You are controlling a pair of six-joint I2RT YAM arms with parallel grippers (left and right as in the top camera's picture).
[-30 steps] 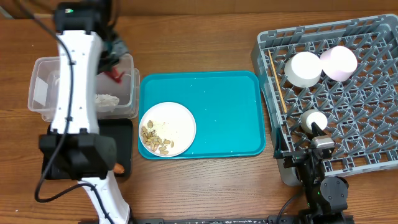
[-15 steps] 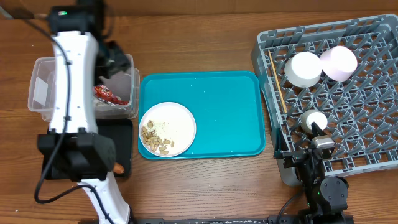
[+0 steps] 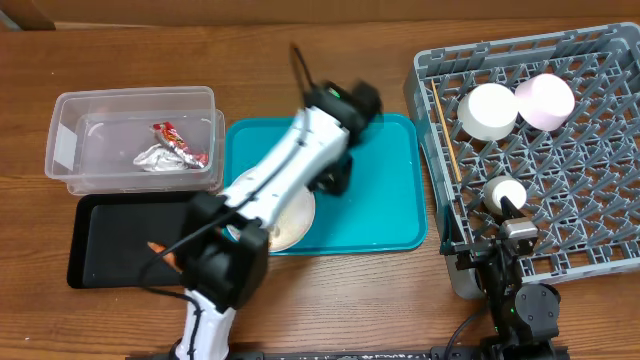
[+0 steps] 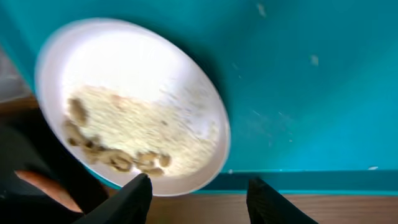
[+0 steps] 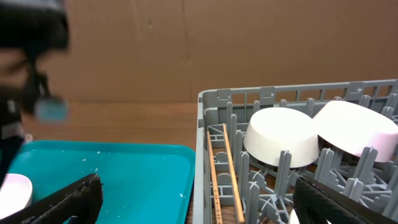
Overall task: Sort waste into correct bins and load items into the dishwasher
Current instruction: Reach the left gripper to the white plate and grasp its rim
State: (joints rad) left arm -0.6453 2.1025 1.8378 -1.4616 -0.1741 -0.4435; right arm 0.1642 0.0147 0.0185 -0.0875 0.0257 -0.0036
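We see the white plate [image 4: 143, 74] lying flat in the corner of the teal tray [image 4: 311, 93] nearest the black tray [image 3: 110, 240]. It is round and wide, with a low rim. About half of it is bare and clean, and the other half carries a pale smear of rice [image 4: 149, 127] with a curved line of tan nuts [image 4: 118, 160] along its edge.

The left gripper [image 4: 199, 186] hangs just above the plate's rim. Its dark fingers are spread apart with nothing between them. From overhead its arm is blurred and crosses the teal tray, hiding part of the plate.

The clear tub [image 3: 70, 110] holds a red snack wrapper [image 3: 180, 142] touching a crumpled silver-white wrapper [image 3: 152, 158]. A small orange carrot [image 4: 43, 186] lies on the black tray, just beside the plate.

In the grey dish rack [image 3: 590, 200], two white bowls [image 3: 488, 110] sit upside down, side by side. Thin wooden chopsticks [image 5: 227, 168] lie along the rack's wall nearest the teal tray. The right gripper [image 5: 196, 193] is at the rack's near edge, its fingers wide apart and empty.
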